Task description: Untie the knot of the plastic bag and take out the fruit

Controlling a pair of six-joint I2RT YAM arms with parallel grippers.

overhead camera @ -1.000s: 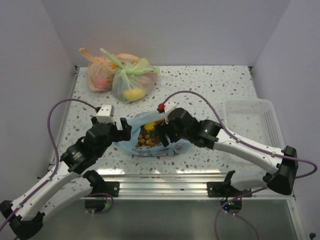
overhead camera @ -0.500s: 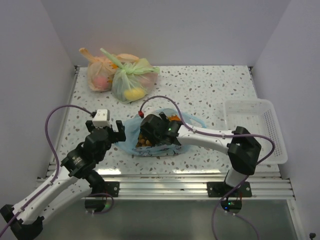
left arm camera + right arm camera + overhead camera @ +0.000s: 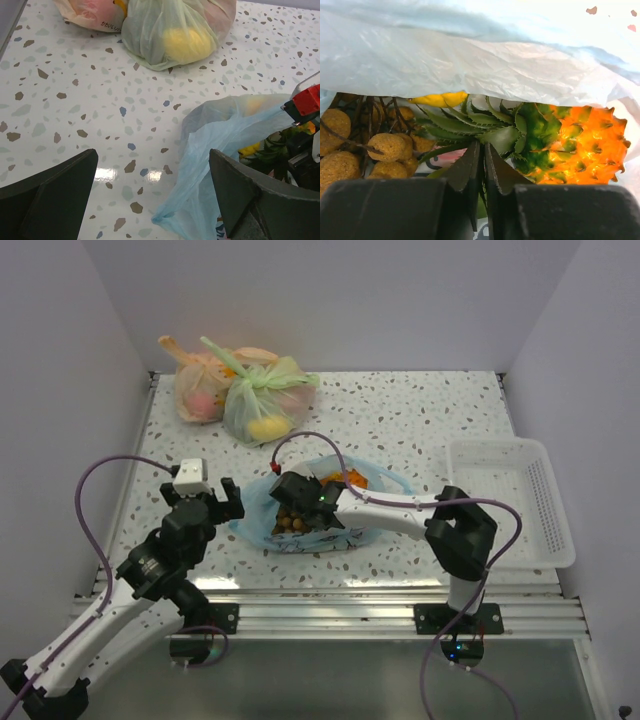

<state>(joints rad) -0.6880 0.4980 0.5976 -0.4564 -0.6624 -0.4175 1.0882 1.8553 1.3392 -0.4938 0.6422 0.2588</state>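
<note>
The light blue plastic bag (image 3: pixel 255 512) (image 3: pixel 220 145) (image 3: pixel 470 55) lies near the table's front with its mouth open toward the arms; no knot shows on it. Fruit lies inside: an orange pineapple (image 3: pixel 580 145) with a green crown (image 3: pixel 510 130), tan berries (image 3: pixel 385 147) (image 3: pixel 290 525) and a yellow piece (image 3: pixel 437 99). My right gripper (image 3: pixel 293 510) (image 3: pixel 482 145) is inside the bag, shut on a leaf of the pineapple's crown. My left gripper (image 3: pixel 205 502) (image 3: pixel 152 155) hangs wide open over the table just left of the bag, holding nothing.
A knotted green bag (image 3: pixel 265 400) (image 3: pixel 170 35) and an orange bag (image 3: pixel 200 390) (image 3: pixel 90 12), both with fruit inside, sit at the back left. A white basket (image 3: pixel 497 444) stands at the right edge.
The right gripper pushed left, deeper into the bag, and closed on the pineapple's crown. The left arm drew back to the left, away from the bag, still open.
</note>
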